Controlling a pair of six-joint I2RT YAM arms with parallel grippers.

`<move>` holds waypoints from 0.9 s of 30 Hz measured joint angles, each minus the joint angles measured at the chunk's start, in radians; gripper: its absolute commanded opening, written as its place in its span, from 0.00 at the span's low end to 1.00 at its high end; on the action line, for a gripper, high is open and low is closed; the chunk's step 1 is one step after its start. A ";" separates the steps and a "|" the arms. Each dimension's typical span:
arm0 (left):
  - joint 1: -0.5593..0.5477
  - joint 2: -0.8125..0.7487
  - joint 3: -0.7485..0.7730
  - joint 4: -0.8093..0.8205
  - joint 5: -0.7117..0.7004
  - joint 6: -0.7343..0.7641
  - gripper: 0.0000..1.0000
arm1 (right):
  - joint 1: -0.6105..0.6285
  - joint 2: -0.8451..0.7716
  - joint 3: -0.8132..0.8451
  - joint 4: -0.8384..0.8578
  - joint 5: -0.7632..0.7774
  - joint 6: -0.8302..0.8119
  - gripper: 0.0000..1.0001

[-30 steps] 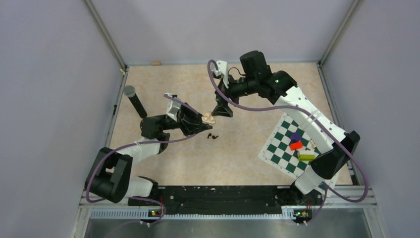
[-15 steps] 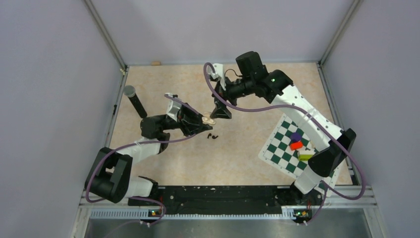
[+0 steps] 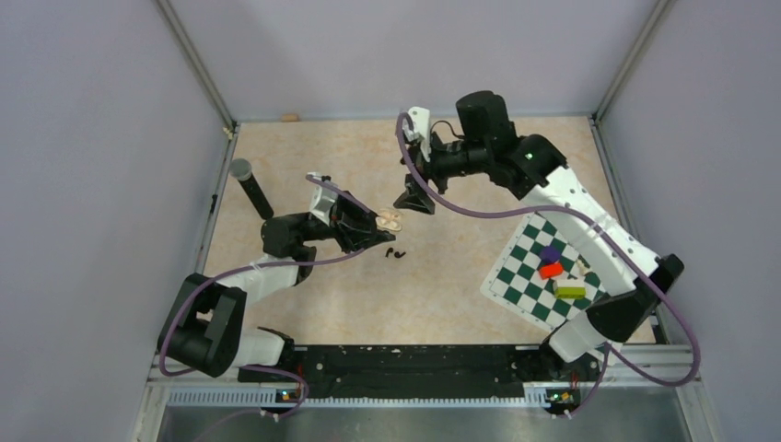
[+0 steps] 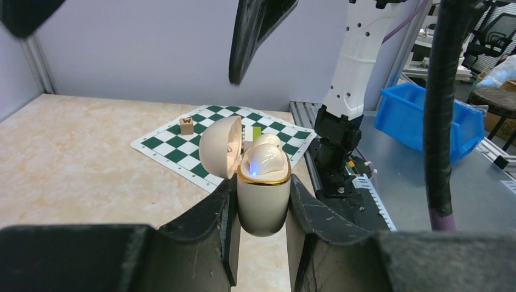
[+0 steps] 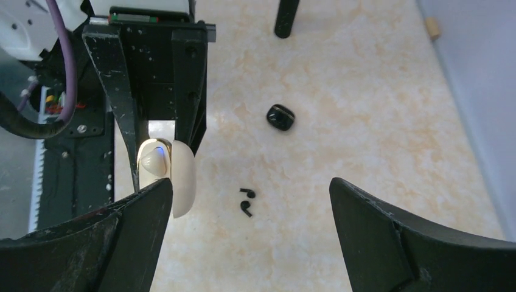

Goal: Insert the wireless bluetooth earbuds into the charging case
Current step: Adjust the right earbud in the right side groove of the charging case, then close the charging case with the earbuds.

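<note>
earbuds [image 3: 396, 252] lie on beige marbled tabletop [image 3: 442, 287] within lilac walls [image 3: 414, 46]

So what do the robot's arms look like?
The left arm and right arm are white tubes with chunky black joints. A purple cable loops along each. Their fingers are black, pointy and scuffed. A green light glows on the right arm.
</note>
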 measured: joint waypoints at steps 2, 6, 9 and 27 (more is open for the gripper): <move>0.000 0.000 0.000 0.000 0.000 0.000 0.00 | 0.001 -0.065 -0.052 0.061 0.040 0.020 0.99; 0.000 0.000 0.001 0.000 -0.001 0.000 0.00 | 0.003 -0.224 -0.208 0.210 0.156 0.046 0.99; 0.000 0.001 0.003 -0.001 -0.009 0.000 0.00 | 0.003 -0.331 -0.379 0.365 0.262 0.060 0.99; -0.027 0.082 0.030 -0.097 -0.045 0.053 0.00 | 0.010 -0.339 -0.691 0.772 0.474 0.165 0.99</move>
